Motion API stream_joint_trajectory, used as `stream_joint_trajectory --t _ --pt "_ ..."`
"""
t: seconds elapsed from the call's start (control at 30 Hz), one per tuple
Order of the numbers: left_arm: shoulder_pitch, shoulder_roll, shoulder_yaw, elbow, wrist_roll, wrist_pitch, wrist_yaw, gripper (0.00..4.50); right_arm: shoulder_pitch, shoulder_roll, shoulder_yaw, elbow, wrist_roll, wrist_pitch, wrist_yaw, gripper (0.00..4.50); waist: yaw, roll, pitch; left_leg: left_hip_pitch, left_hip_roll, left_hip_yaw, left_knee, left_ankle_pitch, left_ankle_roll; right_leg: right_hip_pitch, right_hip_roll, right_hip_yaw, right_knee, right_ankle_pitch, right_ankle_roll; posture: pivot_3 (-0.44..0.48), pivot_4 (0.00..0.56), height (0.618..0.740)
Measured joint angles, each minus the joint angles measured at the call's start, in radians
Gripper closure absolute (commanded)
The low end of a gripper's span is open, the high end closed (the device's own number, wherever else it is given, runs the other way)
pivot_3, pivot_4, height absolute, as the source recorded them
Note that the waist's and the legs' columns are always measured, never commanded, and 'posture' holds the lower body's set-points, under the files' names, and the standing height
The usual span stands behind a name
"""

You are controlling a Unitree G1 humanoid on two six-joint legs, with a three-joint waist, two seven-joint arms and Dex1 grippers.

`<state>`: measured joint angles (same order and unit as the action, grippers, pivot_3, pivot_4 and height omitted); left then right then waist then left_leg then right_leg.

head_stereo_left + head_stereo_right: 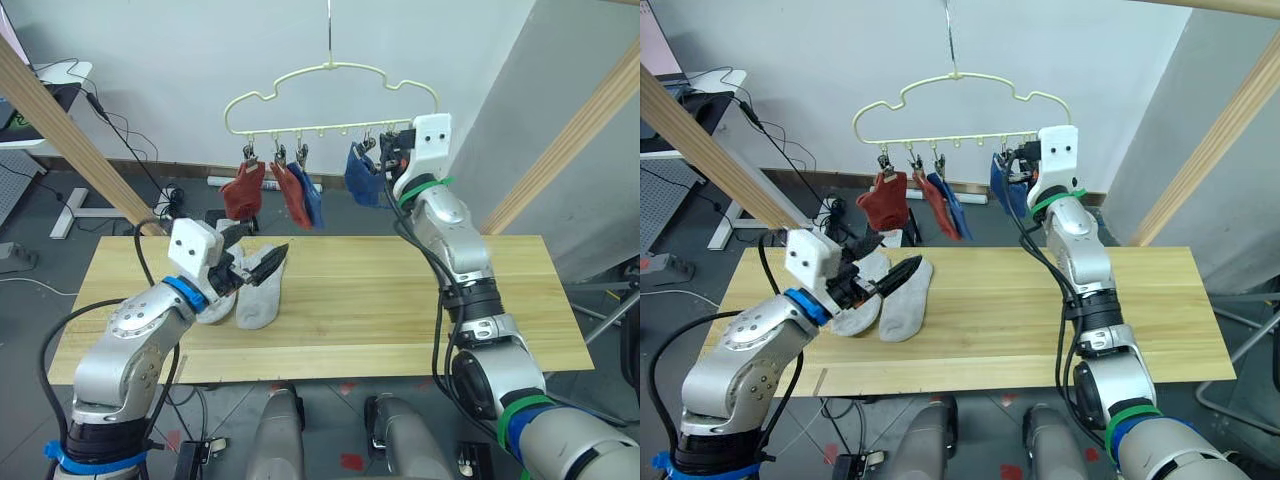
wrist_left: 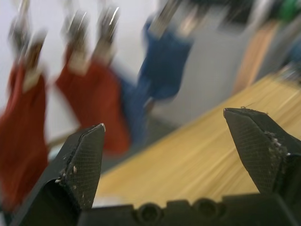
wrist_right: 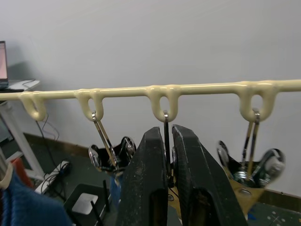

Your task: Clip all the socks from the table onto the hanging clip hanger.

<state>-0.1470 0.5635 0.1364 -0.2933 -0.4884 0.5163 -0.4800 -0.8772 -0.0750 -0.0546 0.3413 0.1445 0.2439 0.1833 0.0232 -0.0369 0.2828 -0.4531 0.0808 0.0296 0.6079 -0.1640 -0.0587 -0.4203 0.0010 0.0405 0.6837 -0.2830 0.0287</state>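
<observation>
Socks first: four are already up on the clip hanger (image 1: 330, 100), two rust red ones (image 1: 243, 190) and (image 1: 290, 192), a blue one (image 1: 312, 203) half behind the second red, and another blue one (image 1: 362, 177) further right. Two light grey socks (image 1: 258, 290) lie on the pale wood bench (image 1: 400, 310), side by side and touching, toward my left end.

I judge I'm roughly two thirds through, with the grey pair left. My left end effector (image 1: 262, 260) is moving fast, well above the bench, with its fingers spread wide and nothing between them; the left wrist view shows both fingertips (image 2: 87, 160) well apart with only bench and hanging socks beyond. My right end effector (image 3: 169, 188) is raised at the hanger's right end, right by the hanging blue sock, its fingers nearly closed and pinched on a grey metal clip (image 3: 165, 141) that hangs from a loop of the yellow bar; it looks as if I'm holding that clip ready.

Next move, as I read it: drop the left end effector onto one grey sock, close on its cuff edge, lift it to the clip held by the right. It needs a thin pinch of one sock only, since the two overlap, and a steady hanger, as it swings freely on its hook (image 1: 329, 30).

Writing: no brand, label or text that I can read on socks, hanger or bench.
</observation>
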Motion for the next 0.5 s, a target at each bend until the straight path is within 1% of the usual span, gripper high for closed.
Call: stream_joint_trajectory --t 0.1,0.17,0.37,0.5 --pt "-0.019 -0.001 -0.062 0.198 0.116 -0.037 0.011 0.0 0.031 -0.035 -0.001 -0.07 0.028 0.065 0.055 4.49 0.0 0.0 0.0 0.0 0.0 0.0 0.0 0.0 0.0 0.0 0.0 0.0 -0.001 0.0 0.0 0.092 0.289 0.74" --pt "-0.057 -0.009 -0.097 0.312 0.179 -0.087 0.004 0.0 0.042 -0.04 0.001 -0.102 0.037 0.1 0.069 4.49 0.002 0.001 0.0 0.0 0.0 0.0 0.0 0.0 0.0 0.0 0.0 -0.001 -0.001 0.0 0.0 0.088 0.294 0.74" --pt "-0.217 -0.078 -0.157 0.585 0.281 -0.217 -0.028 0.0 0.068 -0.034 0.001 -0.172 0.049 0.172 0.073 4.49 0.001 0.001 0.001 0.0 0.0 0.001 0.0 0.0 0.0 0.0 0.0 0.0 -0.001 0.0 0.0 0.044 0.301 0.74" --pt "-0.302 -0.124 -0.227 0.755 0.348 -0.273 -0.076 0.0 0.083 -0.033 -0.001 -0.223 0.057 0.209 0.061 4.49 -0.002 0.001 0.0 -0.001 -0.001 0.001 0.0 0.0 0.0 0.0 0.0 0.0 -0.001 0.0 0.0 0.029 0.299 0.74"
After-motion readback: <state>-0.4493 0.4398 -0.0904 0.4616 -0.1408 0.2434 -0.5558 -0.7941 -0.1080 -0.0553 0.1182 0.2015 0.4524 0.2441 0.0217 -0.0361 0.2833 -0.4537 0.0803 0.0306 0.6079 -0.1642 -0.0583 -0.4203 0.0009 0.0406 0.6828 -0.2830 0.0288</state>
